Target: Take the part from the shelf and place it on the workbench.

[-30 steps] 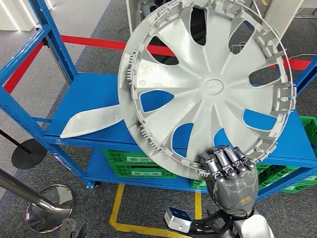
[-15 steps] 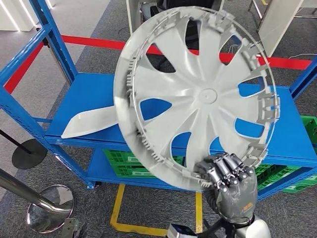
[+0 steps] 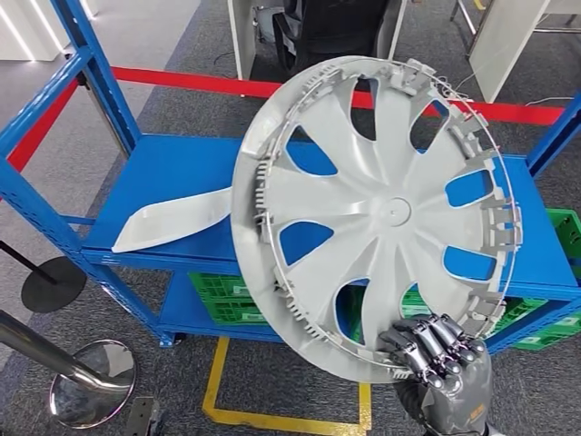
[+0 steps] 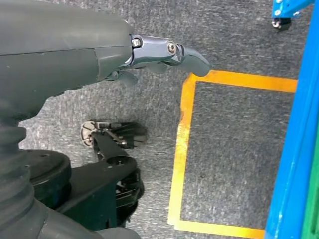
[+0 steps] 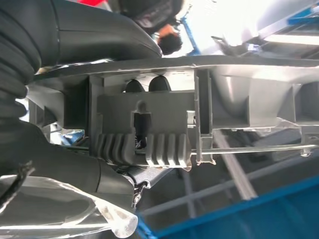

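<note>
A large silver wheel cover (image 3: 380, 218), spoked and with its ribbed inner side toward me, is held up in front of the blue shelf (image 3: 164, 173). My right hand (image 3: 445, 368) grips its lower rim, fingers curled over the edge. The right wrist view shows the rim's clips and wire ring (image 5: 158, 134) close up, with my right hand (image 5: 56, 164) around them. My left hand (image 4: 124, 55) hangs over the grey carpet with its fingers stretched out and nothing in it.
A long white curved panel (image 3: 172, 222) lies on the shelf's left part. Green crates (image 3: 226, 295) sit on the lower level. Yellow floor tape (image 3: 226, 400), a round metal stand base (image 3: 89, 377) and a red barrier belt (image 3: 185, 80) surround the shelf.
The wheel cover has moved down and slightly right, away from the shelf top, and my right hand has dropped lower in the head view with it.
</note>
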